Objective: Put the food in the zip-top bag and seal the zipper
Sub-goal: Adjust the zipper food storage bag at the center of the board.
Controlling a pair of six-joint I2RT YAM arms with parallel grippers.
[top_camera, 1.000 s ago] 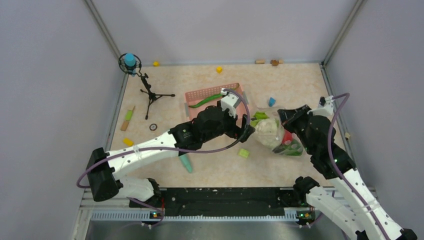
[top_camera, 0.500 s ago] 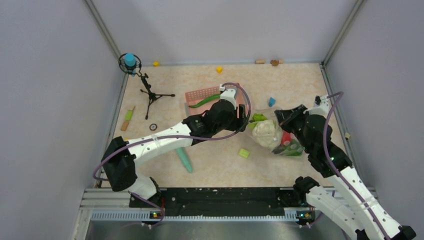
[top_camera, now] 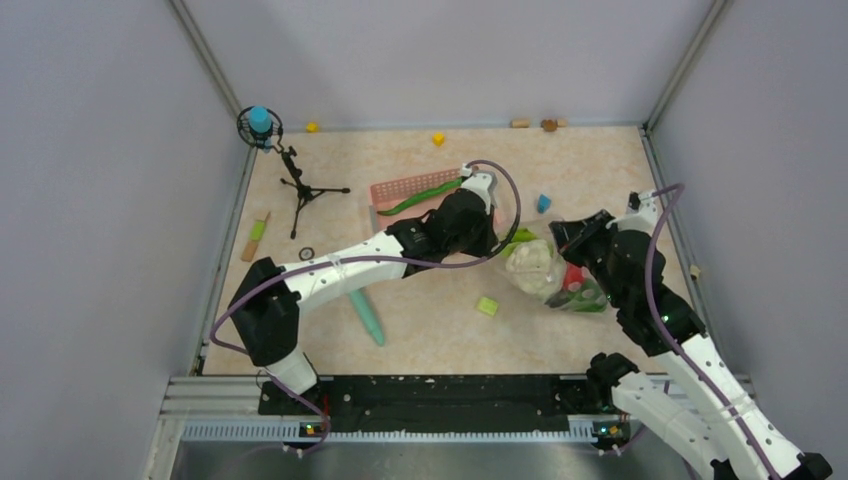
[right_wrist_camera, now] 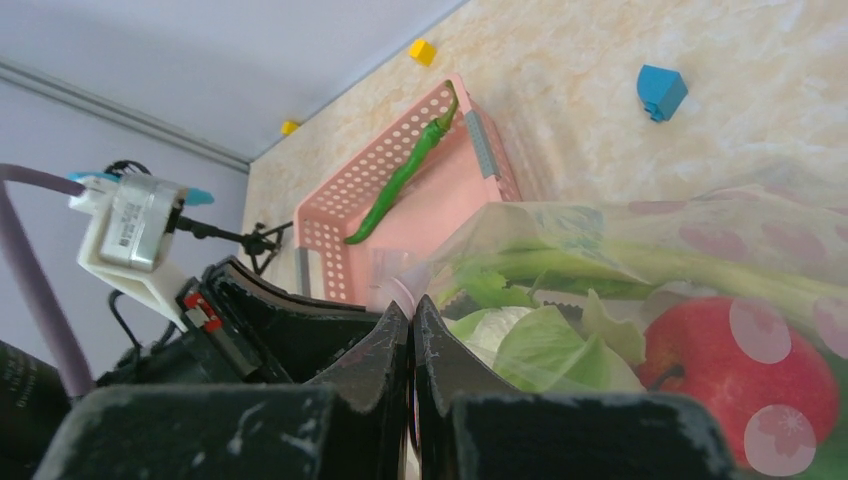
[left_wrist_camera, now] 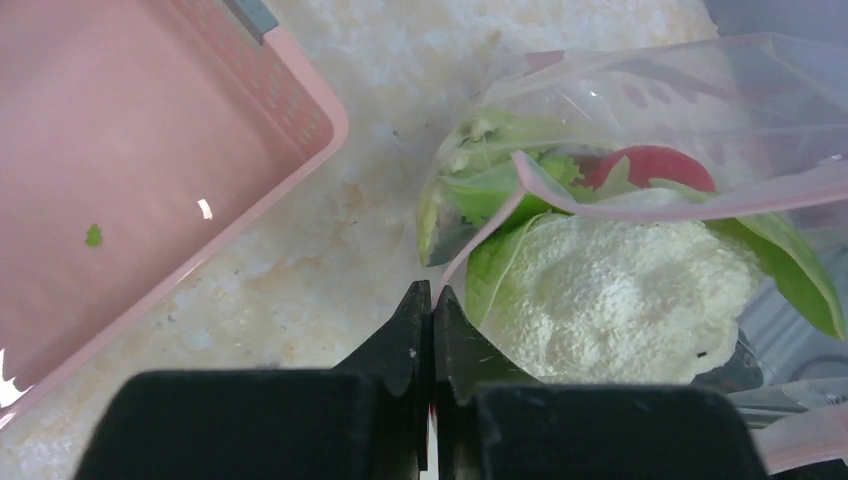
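The clear zip-top bag [top_camera: 548, 275] lies right of centre, holding food: a white cauliflower [left_wrist_camera: 620, 290], a red apple [right_wrist_camera: 740, 370], a pale leek stalk [right_wrist_camera: 640, 265] and green leaves [left_wrist_camera: 480, 190]. Its pinkish zipper [left_wrist_camera: 640, 200] runs along the mouth, which still gapes between the two grips. My left gripper [left_wrist_camera: 432, 292] is shut on the zipper's near end, at the bag's left corner [top_camera: 500, 243]. At the mouth's other side, my right gripper [right_wrist_camera: 411, 308] is shut on the bag's edge [top_camera: 566, 243].
The pink basket [top_camera: 400, 192] stands just left of the bag with a green chili [right_wrist_camera: 405, 175] in it. A teal stick [top_camera: 368, 318] and a yellow-green block [top_camera: 487, 306] lie nearer. A blue block [top_camera: 543, 203] lies behind the bag; a small tripod [top_camera: 298, 188] stands far left.
My left arm came down to the bag's mouth, and its gripper went from open to shut on the zipper. The right gripper kept its hold.
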